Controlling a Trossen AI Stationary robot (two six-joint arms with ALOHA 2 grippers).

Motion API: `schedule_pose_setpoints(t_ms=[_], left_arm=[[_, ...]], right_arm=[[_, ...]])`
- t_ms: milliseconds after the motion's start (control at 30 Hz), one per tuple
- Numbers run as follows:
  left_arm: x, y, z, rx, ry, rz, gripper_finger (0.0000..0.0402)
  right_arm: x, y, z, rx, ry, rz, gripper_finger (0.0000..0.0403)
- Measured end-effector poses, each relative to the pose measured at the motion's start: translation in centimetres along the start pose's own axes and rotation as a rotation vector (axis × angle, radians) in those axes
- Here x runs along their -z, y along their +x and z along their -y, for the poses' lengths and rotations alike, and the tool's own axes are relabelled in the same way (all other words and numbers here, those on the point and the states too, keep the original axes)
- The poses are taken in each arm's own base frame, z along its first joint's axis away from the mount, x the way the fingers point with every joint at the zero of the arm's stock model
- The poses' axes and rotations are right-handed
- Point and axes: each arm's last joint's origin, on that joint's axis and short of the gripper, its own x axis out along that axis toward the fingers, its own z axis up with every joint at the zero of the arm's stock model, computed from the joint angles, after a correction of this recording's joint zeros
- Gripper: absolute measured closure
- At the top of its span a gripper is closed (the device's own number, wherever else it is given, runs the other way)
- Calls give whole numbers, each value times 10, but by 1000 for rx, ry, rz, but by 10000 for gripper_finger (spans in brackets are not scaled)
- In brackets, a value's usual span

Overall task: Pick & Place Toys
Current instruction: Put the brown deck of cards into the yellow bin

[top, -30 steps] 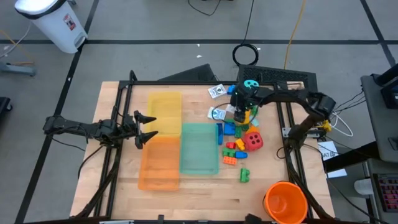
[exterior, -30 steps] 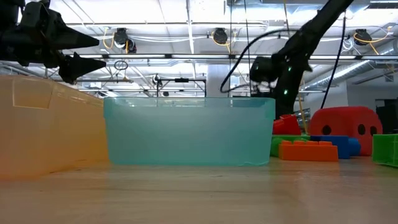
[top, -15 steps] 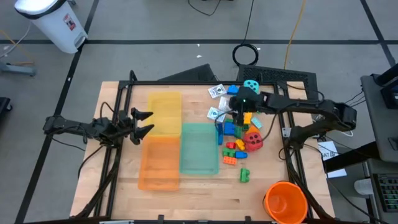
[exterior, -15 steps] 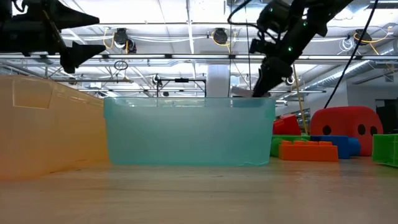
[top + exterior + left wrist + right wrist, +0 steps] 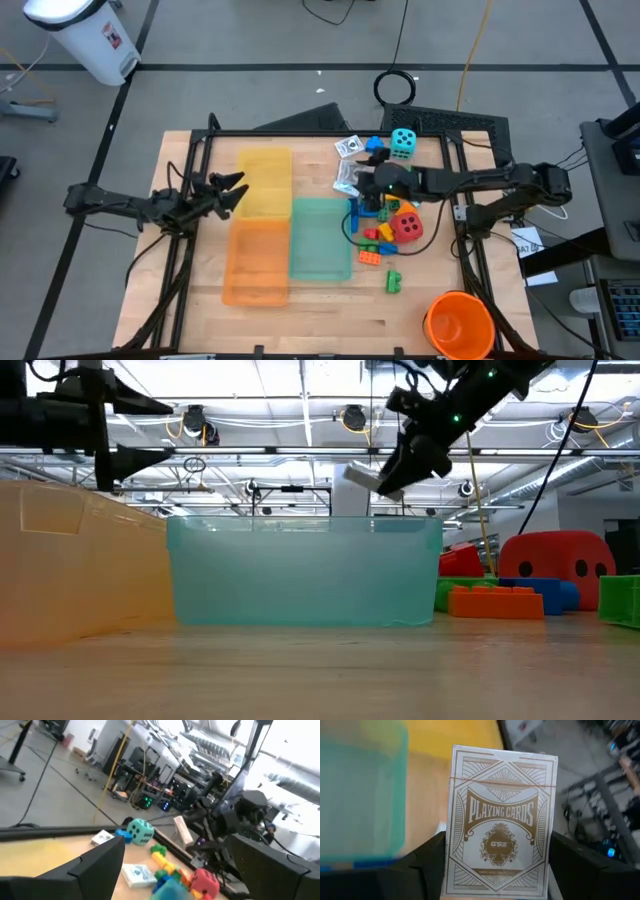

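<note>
Right gripper point(image 5: 352, 182) is now lifting higher, fingers pinching card box point(image 5: 501, 817), nearing teal tray point(image 5: 320, 238); left gripper point(image 5: 232, 190) is hovering with fingers spread.

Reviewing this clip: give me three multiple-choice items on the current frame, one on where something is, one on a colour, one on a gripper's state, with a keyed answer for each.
1. Where does the teal die sit?
A. at the table's far edge, beyond the brick pile
B. inside the teal tray
C. inside the orange bucket

2. What colour is the tray nearest the brick pile?
A. yellow
B. orange
C. teal

3. What is the right gripper doing?
A. hanging open, holding nothing
B. shut on a playing-card box
C. shut on a red die

Key: 1 A, the high view shows the die near the far edge. 2 C, the teal tray lies right beside the bricks. 3 B, the right wrist view shows the playing-card box clamped between its fingers, raised above the table in the low view.
</note>
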Motion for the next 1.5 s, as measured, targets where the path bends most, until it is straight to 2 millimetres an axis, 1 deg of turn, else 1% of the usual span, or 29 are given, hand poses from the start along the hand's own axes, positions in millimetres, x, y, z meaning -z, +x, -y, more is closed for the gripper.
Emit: schedule_pose_setpoints(t_ms=[100,167,267,367,467,600,700,767,900,1000,1133,1233,1300,1400,1500], left_arm=[[-2,11,6,23,39,-26,39],[-3,22,13,28,61,-66,39],[-4,44,25,1,112,-118,39],[-4,72,39,-46,209,-152,39],[-3,101,50,-89,257,-168,39],[3,135,61,-110,275,-194,39],[8,154,66,-110,282,-214,39],[12,164,70,-111,288,-219,39],[16,175,73,-111,313,-231,39],[20,178,74,-111,297,-236,39],[19,180,72,-90,280,-248,39],[17,181,70,-95,253,-240,39],[16,183,69,-67,223,-247,39],[15,184,67,-5,178,-285,39],[15,184,66,-5,151,-293,43]], right_arm=[[-6,0,-6,-2,-44,42,146],[-9,0,-9,-5,-75,66,145],[-16,4,-16,2,-101,114,145],[-16,9,-26,1,-156,105,145],[-22,15,-32,90,-202,125,145],[-25,22,-39,217,-282,88,145],[-26,25,-41,272,-305,68,145],[-27,23,-42,284,-304,70,145],[-29,21,-40,293,-302,85,145],[-35,17,-39,316,-298,129,145],[-40,14,-43,320,-327,168,145],[-43,11,-47,263,-340,230,145],[-45,10,-50,245,-337,266,145],[-49,12,-50,269,-333,299,145],[-49,13,-51,274,-333,307,145]])
